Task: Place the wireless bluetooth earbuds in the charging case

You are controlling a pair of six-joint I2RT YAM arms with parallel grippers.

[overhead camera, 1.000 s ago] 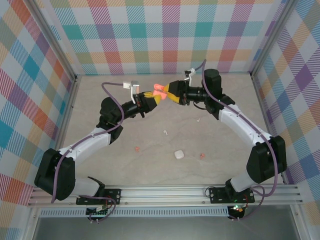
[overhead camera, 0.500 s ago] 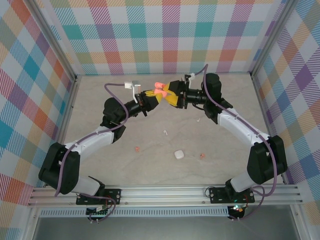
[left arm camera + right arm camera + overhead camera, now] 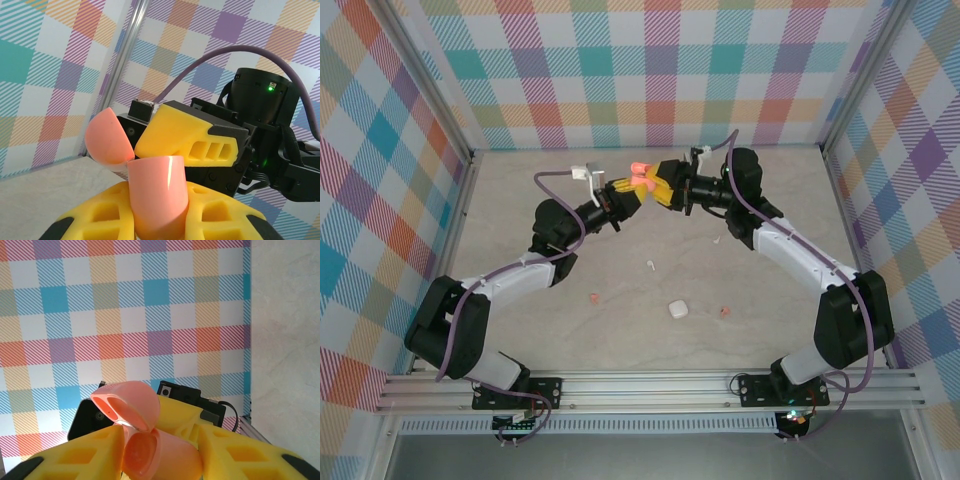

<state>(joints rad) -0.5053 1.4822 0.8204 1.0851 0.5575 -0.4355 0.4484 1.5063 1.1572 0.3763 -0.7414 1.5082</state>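
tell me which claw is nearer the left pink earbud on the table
Left. The left claw sits behind the pink earbud, slightly right; the right claw is further right, both at the pink case.

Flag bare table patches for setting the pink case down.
Free: far-left corner, between left arm and left wall; strip between right arm and right wall. Crowded: near centre, with the white case, two pink earbuds and a white earbud; far middle, where the left end effector and right end effector meet at the pink case.
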